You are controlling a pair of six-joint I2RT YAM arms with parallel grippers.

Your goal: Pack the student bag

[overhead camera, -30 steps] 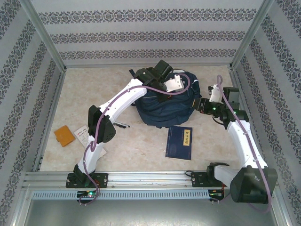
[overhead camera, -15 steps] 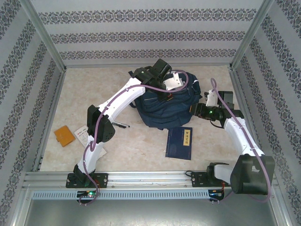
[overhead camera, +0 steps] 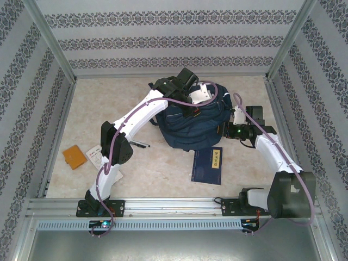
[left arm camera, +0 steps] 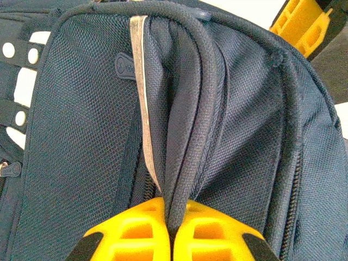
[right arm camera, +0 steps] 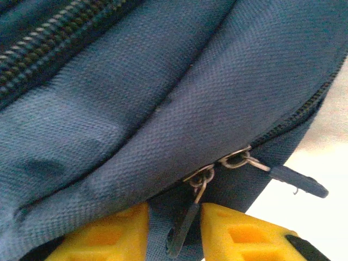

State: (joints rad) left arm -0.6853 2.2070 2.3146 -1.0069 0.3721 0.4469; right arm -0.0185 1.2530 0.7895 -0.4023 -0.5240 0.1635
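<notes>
The student bag (overhead camera: 187, 130), a dark navy backpack, lies at the middle back of the table. My left gripper (overhead camera: 188, 111) reaches over its top and is shut on a raised fold of piped fabric (left arm camera: 187, 163) next to a grey reflective stripe (left arm camera: 142, 109). My right gripper (overhead camera: 222, 130) presses against the bag's right side. Its yellow fingers (right arm camera: 239, 231) stand a little apart, closing on a dark zipper pull (right arm camera: 182, 228) and a strip of navy fabric. A second zipper pull (right arm camera: 299, 182) hangs free to the right.
A flat navy book (overhead camera: 207, 165) lies in front of the bag. An orange pad (overhead camera: 73, 156), white papers (overhead camera: 95, 156) and a pen (overhead camera: 140, 144) lie on the left. Patterned walls close in the table on three sides.
My right arm has moved down against the bag's side. Its jaws widened briefly and are closing again. The left arm holds still on the fold.
</notes>
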